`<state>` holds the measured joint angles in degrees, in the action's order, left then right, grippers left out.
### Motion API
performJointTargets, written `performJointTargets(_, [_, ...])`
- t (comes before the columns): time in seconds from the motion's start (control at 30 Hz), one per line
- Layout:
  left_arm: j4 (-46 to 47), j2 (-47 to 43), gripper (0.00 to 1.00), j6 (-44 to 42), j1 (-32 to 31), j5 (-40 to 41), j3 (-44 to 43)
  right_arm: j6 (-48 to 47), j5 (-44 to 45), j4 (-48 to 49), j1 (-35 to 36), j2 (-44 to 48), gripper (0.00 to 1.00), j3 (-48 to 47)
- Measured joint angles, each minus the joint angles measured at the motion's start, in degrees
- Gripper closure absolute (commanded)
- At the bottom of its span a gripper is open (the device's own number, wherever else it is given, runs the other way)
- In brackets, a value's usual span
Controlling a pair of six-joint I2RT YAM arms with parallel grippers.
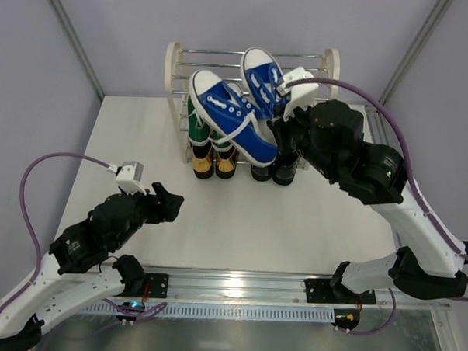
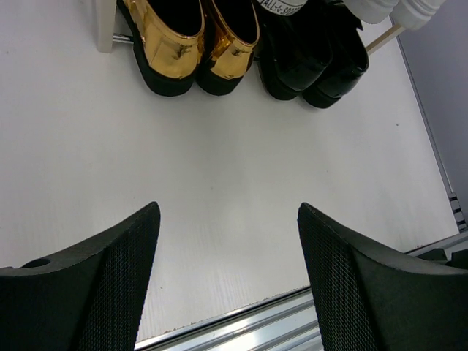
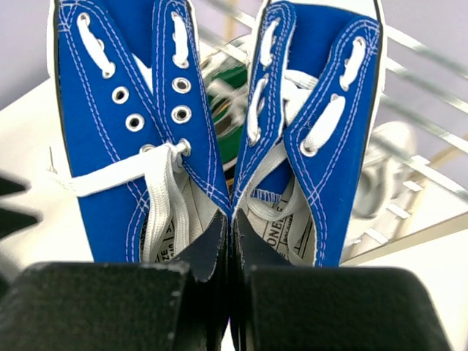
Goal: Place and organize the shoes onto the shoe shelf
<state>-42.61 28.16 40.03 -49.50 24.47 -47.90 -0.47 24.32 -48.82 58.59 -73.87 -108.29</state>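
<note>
Blue canvas sneakers (image 1: 235, 115), pair — inner heel collars clamped together in right gripper (image 3: 232, 245), tilted over shoe shelf (image 1: 175, 73) top tier; best levelled and lowered soles-flat across rods (image 1: 217, 64) before release — left gripper (image 2: 228, 213) spread, empty, over table (image 2: 219, 146).

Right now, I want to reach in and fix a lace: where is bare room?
Bare table runs from the toes of the gold loafers and black dress shoes to the near rail, left gripper above, and left of the shelf. Crowded: shelf top, where the right gripper holds the blue sneakers.
</note>
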Motion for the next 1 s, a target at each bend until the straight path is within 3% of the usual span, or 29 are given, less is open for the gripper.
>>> performJointTargets(0.23, [-0.35,-0.17,0.25,0.00,0.00,0.00,-0.70,-4.46,3.52,2.40,-10.71,-16.06,0.96,-17.07])
performJointTargets(0.53, [-1.90,-1.31,0.25,0.00,0.00,0.04,-1.60,-4.52,3.82,6.73,-18.45,-32.46,0.96,-29.46])
performJointTargets(1.0, [-3.56,-3.32,0.25,0.02,0.00,0.59,-2.01,5.01,3.54,10.88,-20.20,-34.18,0.96,-30.36])
